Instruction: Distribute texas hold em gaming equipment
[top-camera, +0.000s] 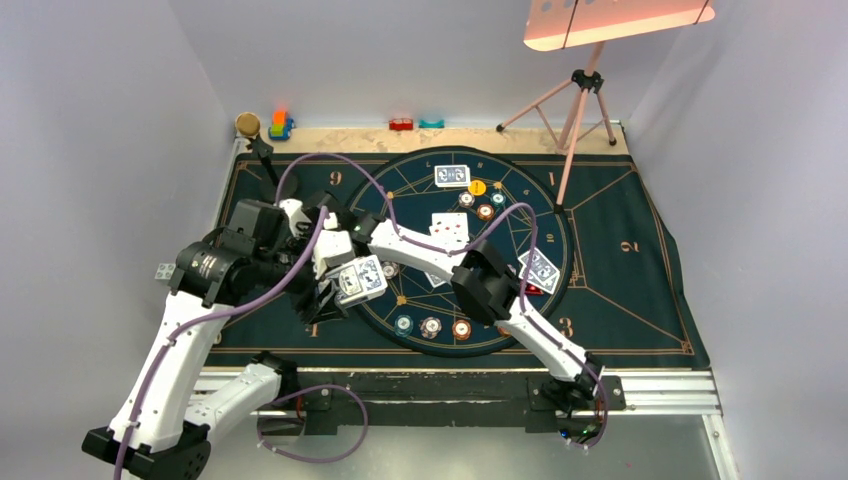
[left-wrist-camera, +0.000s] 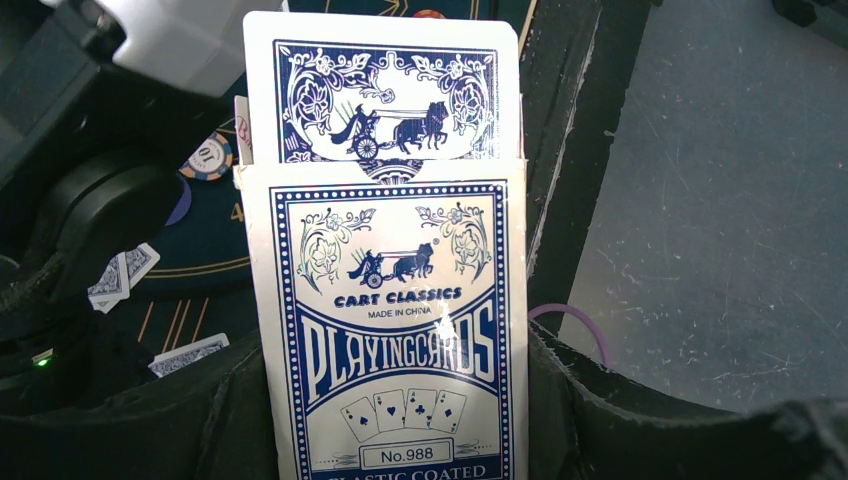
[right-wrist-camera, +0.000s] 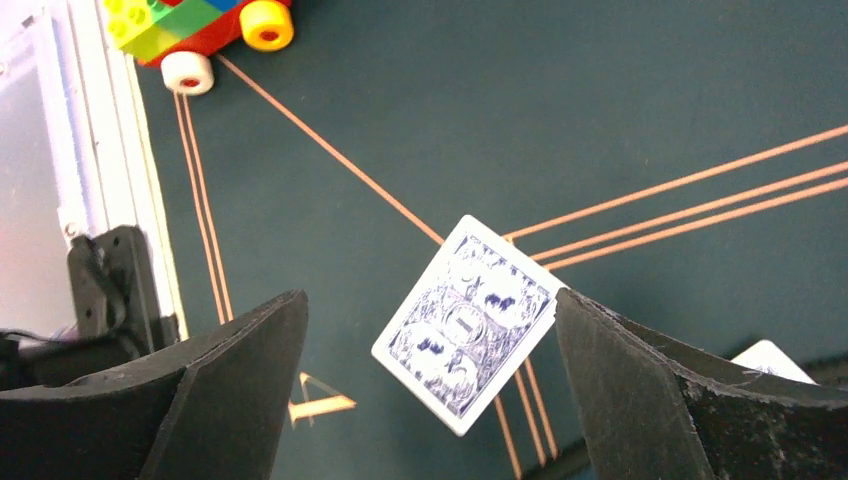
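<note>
Card box (left-wrist-camera: 390, 300) clamped in left hand (left-wrist-camera: 390, 430); right hand (right-wrist-camera: 430, 300) spread, one card (right-wrist-camera: 465, 325) between, perhaps lying flat

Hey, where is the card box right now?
In the top view the card box is left of centre, at the left rim of the mat's circle, clamped in the left gripper just below the right arm.
</note>
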